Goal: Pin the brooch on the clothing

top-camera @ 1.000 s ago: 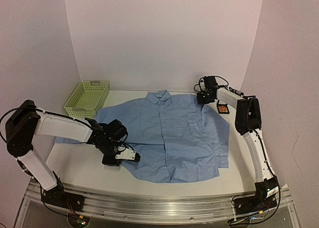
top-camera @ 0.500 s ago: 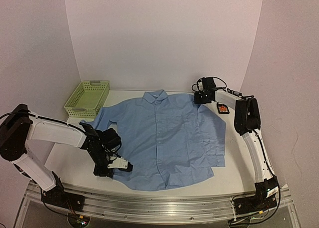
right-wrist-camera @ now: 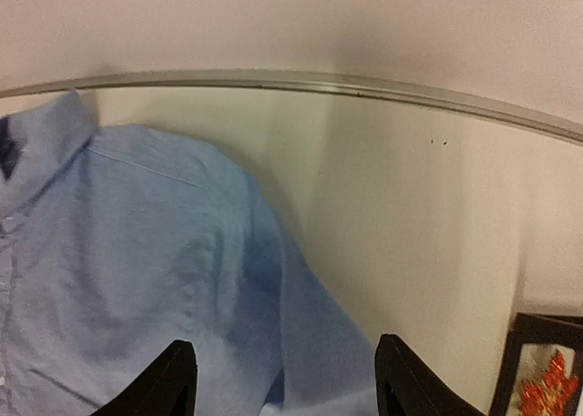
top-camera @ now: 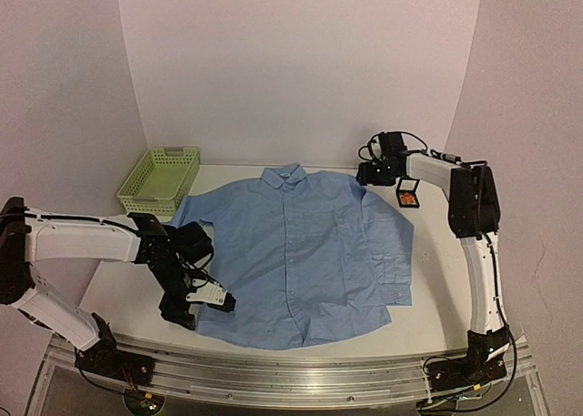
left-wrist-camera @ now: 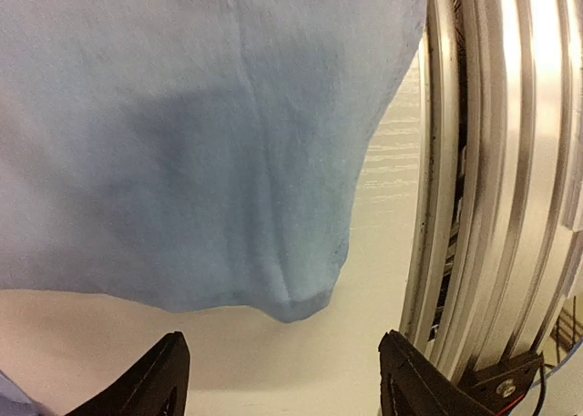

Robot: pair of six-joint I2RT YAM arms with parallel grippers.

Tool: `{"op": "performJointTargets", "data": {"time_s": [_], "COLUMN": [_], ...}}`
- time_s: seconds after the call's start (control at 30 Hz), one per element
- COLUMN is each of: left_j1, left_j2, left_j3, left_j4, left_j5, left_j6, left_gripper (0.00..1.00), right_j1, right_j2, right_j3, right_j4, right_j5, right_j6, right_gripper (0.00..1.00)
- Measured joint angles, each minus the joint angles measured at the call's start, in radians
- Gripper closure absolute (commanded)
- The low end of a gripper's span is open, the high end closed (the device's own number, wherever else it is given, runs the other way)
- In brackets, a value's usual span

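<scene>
The clothing point(top-camera: 301, 248), a light blue shirt, lies spread flat with its collar toward the back wall. My left gripper point(top-camera: 199, 305) is at the shirt's near-left hem corner. In the left wrist view it point(left-wrist-camera: 284, 384) stands open, and the hem corner point(left-wrist-camera: 291, 302) lies just ahead of the fingertips, untouched. My right gripper point(top-camera: 367, 172) hovers by the shirt's right shoulder. Its wrist view shows it point(right-wrist-camera: 284, 384) open over the shoulder cloth point(right-wrist-camera: 164, 270), gripping nothing. The brooch point(top-camera: 407, 198), orange, sits in a small black box point(right-wrist-camera: 537, 343) to the right of that shoulder.
A pale green basket point(top-camera: 159, 179) stands at the back left, beside the shirt's left sleeve. The metal rail point(left-wrist-camera: 492, 207) of the table's near edge runs close to my left gripper. The back wall's edge point(right-wrist-camera: 291, 79) lies just beyond the shirt's shoulder.
Both grippers went from shut to open and let go of the shirt. The shirt was drawn nearer and now lies flatter. My left arm moved toward the near edge.
</scene>
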Motion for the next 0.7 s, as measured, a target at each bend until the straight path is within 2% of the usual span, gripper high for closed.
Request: {"op": "performJointTargets", "data": {"time_s": [0.07,0.13,0.3,0.37,0.53,0.7], "left_j1": [0.059,0.131,0.289,0.332,0.389,0.398], "left_j2": [0.024,0.088,0.361,0.476,0.738,0.853], "left_j3": [0.107,0.234,0.592,0.720,0.961,0.984], "left_j4": [-0.022,-0.036,0.053,0.060,0.127,0.171], "left_j5": [0.031,0.053,0.055,0.025,-0.054,-0.101], "left_j6": [0.024,0.021,-0.069,-0.128,-0.238,-0.286], "left_gripper": [0.30,0.36,0.50,0.55,0.57,0.57], "right_j1": [0.016,0.034,0.078,0.089,0.110,0.116], "right_j2": [-0.117,-0.236,-0.513,-0.595,-0.683,-0.711], "right_j3": [-0.076,-0.153,-0.426,-0.587,-0.937,-1.125], "right_j4": [-0.006,-0.007,-0.058,-0.046,-0.122,-0.163], "right_j5": [0.009,0.028,0.047,0.047,0.039,0.010], "right_j6": [0.003,0.022,0.131,0.204,0.362,0.461], "right_gripper": [0.33,0.43,0.90,0.99,1.00,1.00]}}
